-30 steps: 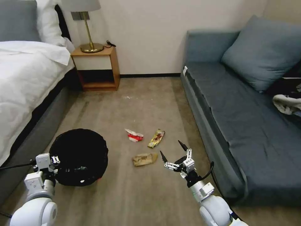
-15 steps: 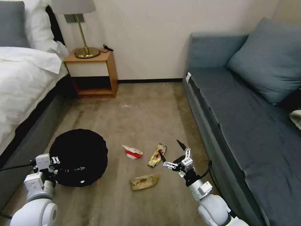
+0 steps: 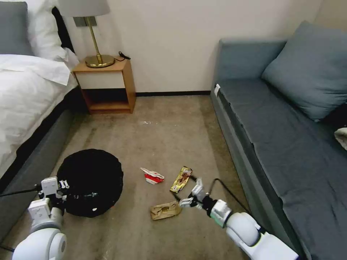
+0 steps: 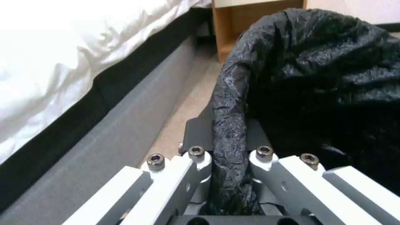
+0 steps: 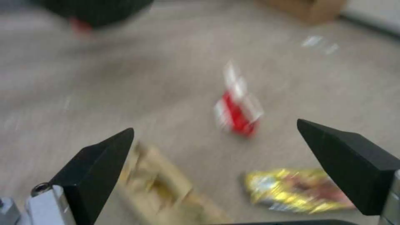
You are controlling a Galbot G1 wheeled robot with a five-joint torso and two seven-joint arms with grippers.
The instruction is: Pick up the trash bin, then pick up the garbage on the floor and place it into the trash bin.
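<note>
while the left gripper [image 4: 228,175] clamps the trash bin [image 3: 90,182] rim near the bed [image 3: 25,101], the right gripper [image 3: 182,196] hangs with jaws wide above the crumpled brown paper [image 3: 165,210], beside the snack wrapper [image 3: 180,178] and red-and-white carton [image 3: 152,176] on the floor [image 3: 162,133].

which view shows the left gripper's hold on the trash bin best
The left wrist view: the left gripper has a finger on each side of the trash bin rim, pinching the black bag. The head view shows the whole bin with the gripper at its near edge. The right wrist view catches a blurred bin edge.
</note>
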